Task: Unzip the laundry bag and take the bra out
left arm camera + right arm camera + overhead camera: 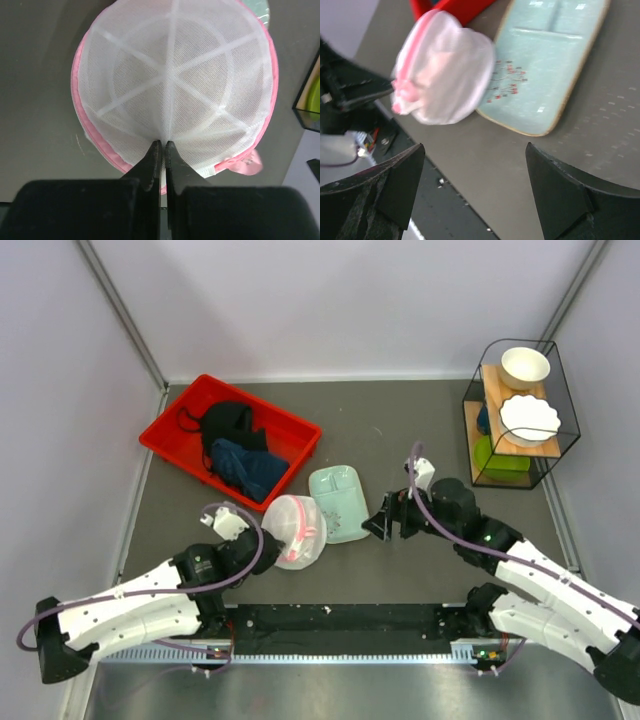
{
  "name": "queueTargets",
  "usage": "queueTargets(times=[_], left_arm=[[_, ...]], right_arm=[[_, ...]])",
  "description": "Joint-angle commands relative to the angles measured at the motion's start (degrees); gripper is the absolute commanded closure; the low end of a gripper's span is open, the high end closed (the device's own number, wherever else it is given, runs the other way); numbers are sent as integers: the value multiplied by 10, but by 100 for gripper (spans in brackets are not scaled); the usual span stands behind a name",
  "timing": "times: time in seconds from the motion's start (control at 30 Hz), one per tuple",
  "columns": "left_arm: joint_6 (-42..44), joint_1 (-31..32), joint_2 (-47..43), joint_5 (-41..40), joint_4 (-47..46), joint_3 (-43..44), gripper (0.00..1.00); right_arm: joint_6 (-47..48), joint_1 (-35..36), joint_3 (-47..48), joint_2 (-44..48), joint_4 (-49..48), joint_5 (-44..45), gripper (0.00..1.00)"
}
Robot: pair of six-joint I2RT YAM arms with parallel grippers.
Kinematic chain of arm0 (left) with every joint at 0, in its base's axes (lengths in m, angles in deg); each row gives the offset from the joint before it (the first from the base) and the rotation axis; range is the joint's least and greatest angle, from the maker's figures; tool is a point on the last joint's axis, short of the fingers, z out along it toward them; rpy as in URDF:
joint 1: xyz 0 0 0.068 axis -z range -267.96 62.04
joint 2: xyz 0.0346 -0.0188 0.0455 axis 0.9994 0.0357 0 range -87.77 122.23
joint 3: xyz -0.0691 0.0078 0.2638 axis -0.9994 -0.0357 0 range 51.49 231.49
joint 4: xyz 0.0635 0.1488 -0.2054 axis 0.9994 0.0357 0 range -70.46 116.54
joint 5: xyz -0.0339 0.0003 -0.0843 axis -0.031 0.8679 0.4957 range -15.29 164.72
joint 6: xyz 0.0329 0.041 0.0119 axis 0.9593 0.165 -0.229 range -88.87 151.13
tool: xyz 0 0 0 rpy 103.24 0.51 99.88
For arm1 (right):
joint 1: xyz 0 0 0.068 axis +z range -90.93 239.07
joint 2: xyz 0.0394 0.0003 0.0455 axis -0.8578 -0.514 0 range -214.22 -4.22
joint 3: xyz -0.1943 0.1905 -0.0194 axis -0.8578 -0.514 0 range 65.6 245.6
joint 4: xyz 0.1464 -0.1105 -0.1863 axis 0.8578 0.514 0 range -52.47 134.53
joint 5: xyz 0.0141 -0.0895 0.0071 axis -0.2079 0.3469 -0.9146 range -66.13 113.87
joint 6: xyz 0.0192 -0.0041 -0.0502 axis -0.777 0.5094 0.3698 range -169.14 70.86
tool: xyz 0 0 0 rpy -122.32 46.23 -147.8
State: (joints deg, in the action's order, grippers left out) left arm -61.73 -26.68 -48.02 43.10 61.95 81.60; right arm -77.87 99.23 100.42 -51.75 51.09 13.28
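Note:
The laundry bag [295, 530] is a round white mesh pouch with pink trim, lying on the table left of the mint tray [338, 502]. In the left wrist view it fills the top [172, 75]. My left gripper [163, 143] is shut on the bag's near mesh edge by the pink trim; it sits at the bag's left side [252, 537]. My right gripper [383, 524] is open and empty, right of the tray; in its wrist view [475, 150] the bag [442, 67] lies ahead. The bra shows only as a faint pink shape through the mesh.
A red bin [230, 440] at the back left holds a black garment [228, 422] and a dark blue cloth [250, 468]. A wire shelf [520, 415] with white bowls stands at the back right. A black rail [340, 620] runs along the near edge.

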Motion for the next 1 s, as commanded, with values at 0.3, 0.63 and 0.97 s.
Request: queueTargets(times=[0.3, 0.63, 0.97], left_arm=[[224, 1, -61, -64, -2, 56, 99], [471, 2, 45, 52, -15, 108, 21], [520, 90, 142, 45, -73, 124, 25]], right_arm=[[25, 138, 105, -135, -74, -18, 30], [38, 106, 163, -149, 8, 73, 27], [23, 50, 135, -105, 25, 12, 26]])
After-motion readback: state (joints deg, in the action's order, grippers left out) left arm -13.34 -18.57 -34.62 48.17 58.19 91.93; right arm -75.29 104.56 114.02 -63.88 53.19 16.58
